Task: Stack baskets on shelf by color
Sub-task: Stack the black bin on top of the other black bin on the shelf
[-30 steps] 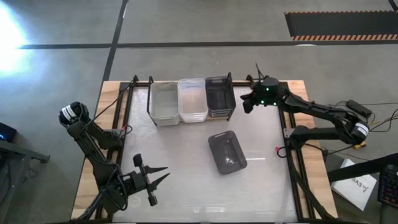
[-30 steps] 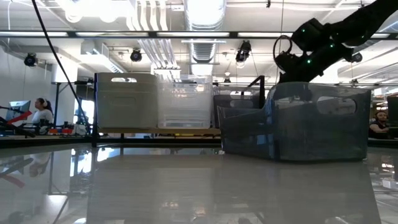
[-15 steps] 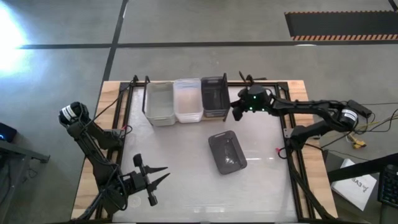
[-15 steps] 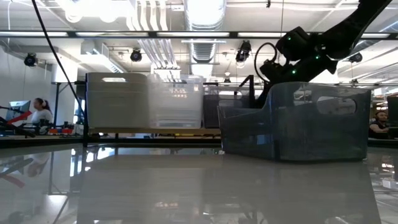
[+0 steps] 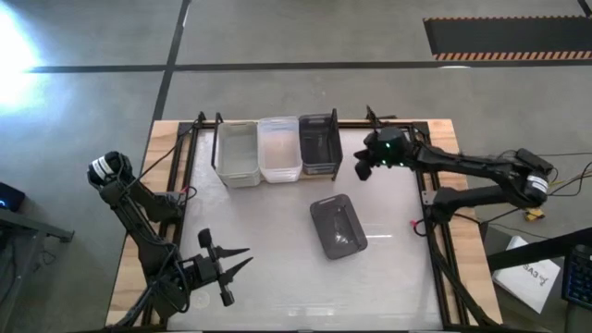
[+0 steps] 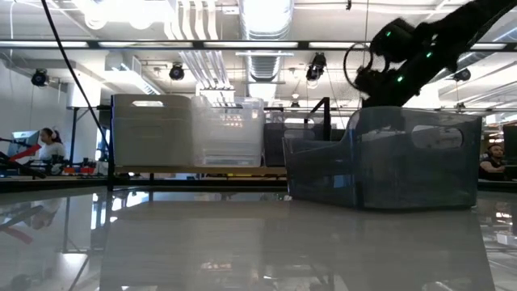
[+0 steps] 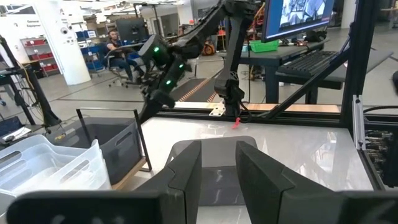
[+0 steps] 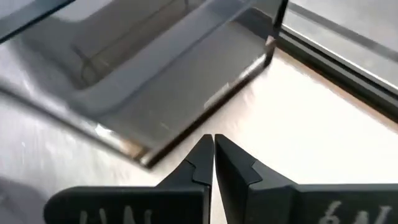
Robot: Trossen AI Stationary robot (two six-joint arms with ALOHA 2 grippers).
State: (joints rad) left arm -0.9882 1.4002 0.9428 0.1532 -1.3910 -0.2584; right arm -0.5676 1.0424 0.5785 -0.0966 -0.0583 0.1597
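The shelf (image 6: 202, 170) stands at the table's far side with three baskets side by side on its plank: a whitish one (image 5: 238, 153), a clear one (image 5: 280, 148) and a dark grey one (image 5: 319, 143). Another dark grey basket (image 5: 338, 227) rests on its bottom on the white tabletop, right of the middle. My right gripper (image 5: 360, 172) is shut and hangs just off the shelf's right end, apart from the plank's corner (image 8: 146, 158). My left gripper (image 5: 248, 256) waits open near the table's front left, level, with nothing between its fingers.
Black rails (image 5: 435, 250) run along the table's left and right sides. Bare white tabletop (image 5: 268, 250) lies between the shelf, the loose basket and my left gripper. People sit at desks in the room beyond the table.
My right gripper, shut, went toward the table's left against the shelf's right end; the shelf slid a little toward the table's left with its three baskets. The gripper then drew back toward the right, clear of the shelf. The loose dark basket stayed put.
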